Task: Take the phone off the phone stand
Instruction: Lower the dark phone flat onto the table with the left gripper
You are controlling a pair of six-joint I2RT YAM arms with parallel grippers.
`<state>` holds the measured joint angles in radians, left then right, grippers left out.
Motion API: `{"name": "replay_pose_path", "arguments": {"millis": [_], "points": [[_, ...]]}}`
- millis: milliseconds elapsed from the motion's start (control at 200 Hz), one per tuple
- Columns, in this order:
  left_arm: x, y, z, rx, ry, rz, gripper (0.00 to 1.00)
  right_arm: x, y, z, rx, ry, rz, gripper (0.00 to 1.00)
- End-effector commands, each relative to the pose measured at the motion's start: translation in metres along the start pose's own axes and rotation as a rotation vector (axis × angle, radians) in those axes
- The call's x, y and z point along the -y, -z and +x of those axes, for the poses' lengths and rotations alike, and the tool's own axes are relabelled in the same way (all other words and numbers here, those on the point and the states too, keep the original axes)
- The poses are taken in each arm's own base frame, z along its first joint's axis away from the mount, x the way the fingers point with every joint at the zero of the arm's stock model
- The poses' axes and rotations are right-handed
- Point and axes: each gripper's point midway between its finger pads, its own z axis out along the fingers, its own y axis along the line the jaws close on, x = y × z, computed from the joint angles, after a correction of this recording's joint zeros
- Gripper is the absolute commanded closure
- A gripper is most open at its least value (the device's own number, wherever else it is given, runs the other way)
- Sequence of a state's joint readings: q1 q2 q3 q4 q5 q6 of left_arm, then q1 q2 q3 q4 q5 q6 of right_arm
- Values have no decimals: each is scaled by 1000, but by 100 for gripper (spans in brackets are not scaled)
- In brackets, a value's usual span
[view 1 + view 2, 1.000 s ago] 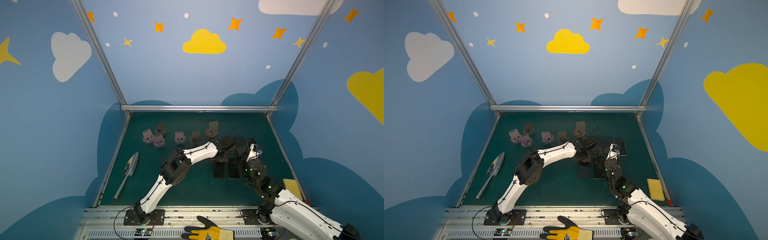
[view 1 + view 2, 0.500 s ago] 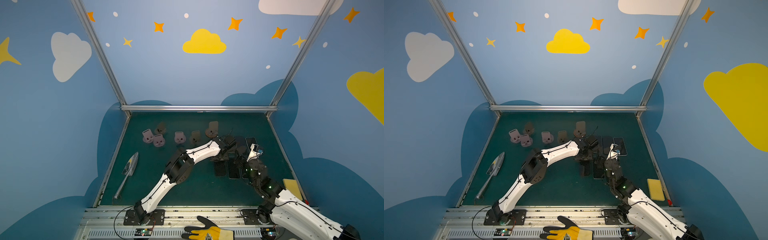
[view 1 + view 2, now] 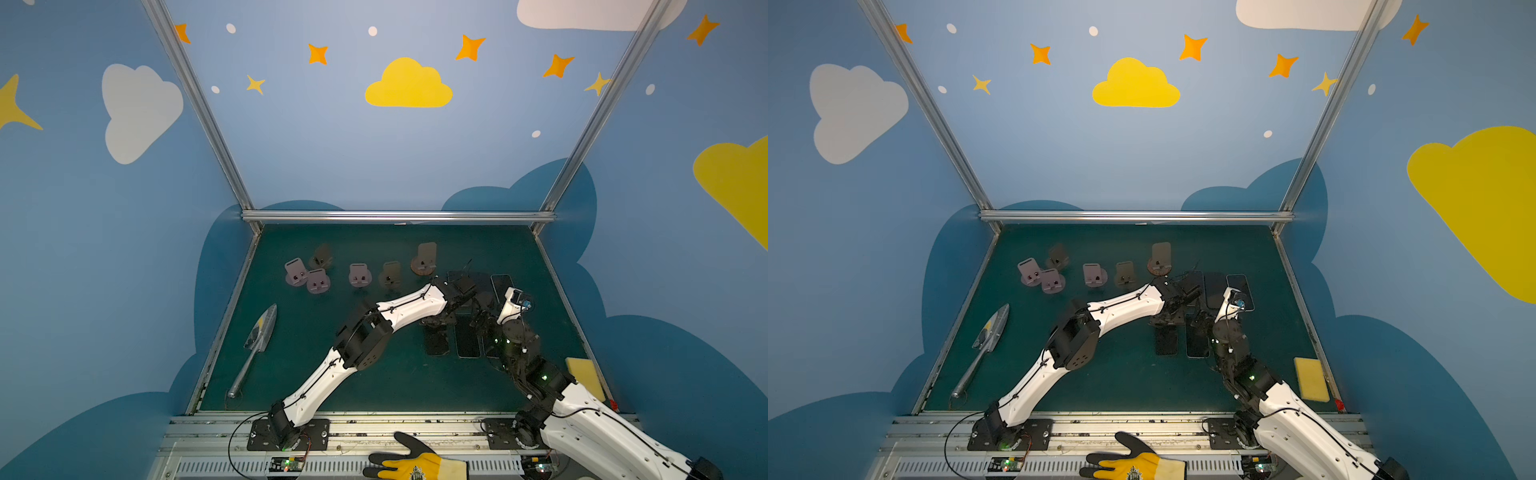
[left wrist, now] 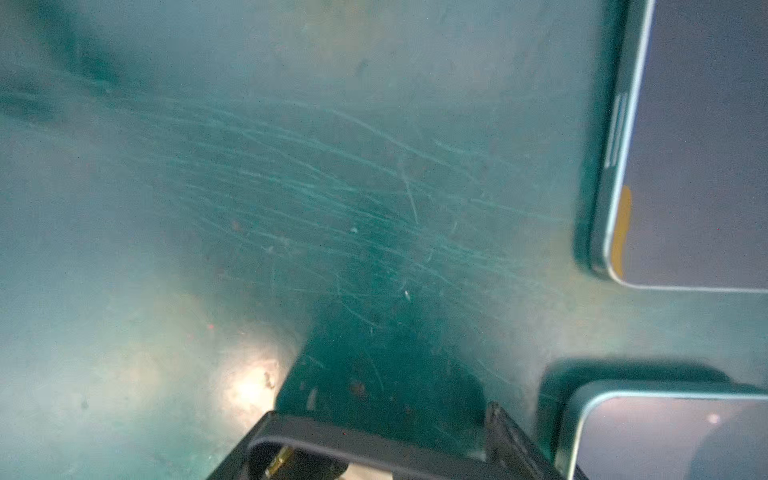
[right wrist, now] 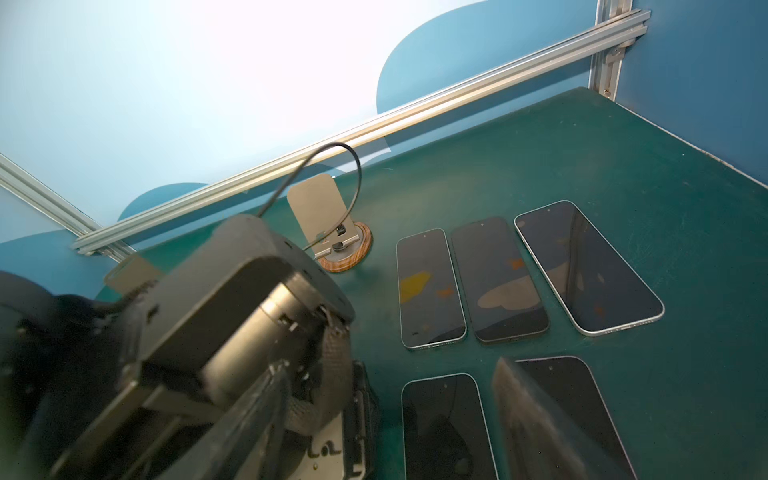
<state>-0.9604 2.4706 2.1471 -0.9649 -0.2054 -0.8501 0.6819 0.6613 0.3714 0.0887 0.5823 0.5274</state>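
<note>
The phone (image 4: 374, 440) shows in the left wrist view as a dark thin slab seen edge-on, spanning the jaws of my left gripper (image 4: 374, 436), which is shut on it. In the right wrist view the pale plate of the phone stand (image 5: 324, 453) is empty, with the left gripper's black body beside it. In both top views my left gripper (image 3: 442, 322) (image 3: 1167, 322) reaches across to the right half of the mat. My right gripper (image 3: 478, 322) (image 5: 390, 370) sits just right of it, open, one fingertip (image 5: 511, 395) hovering over a flat phone.
Several phones (image 5: 430, 286) (image 5: 586, 266) lie flat on the green mat around the grippers. Several empty stands (image 3: 360, 274) (image 3: 424, 257) line the back. A trowel (image 3: 259, 332) lies at the left, a yellow sponge (image 3: 584, 376) at the right edge, a glove (image 3: 415, 461) on the front rail.
The left arm's elbow has shifted slightly to the right. Both grippers have moved slightly to the right, with no visible change in their jaws.
</note>
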Motion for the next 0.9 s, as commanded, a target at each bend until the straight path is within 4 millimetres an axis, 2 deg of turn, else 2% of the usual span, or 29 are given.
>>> {"name": "replay_pose_path", "arguments": {"millis": [0, 431, 896], "points": [[-15, -16, 13, -21, -37, -94, 35, 3, 2, 0, 1, -8, 4, 22], [-6, -27, 21, -40, -70, -82, 29, 4, 0, 2, -7, -2, 14, 22], [16, -21, 20, -72, -25, 22, 25, 8, -1, 0, 1, 13, 42, 22]]}}
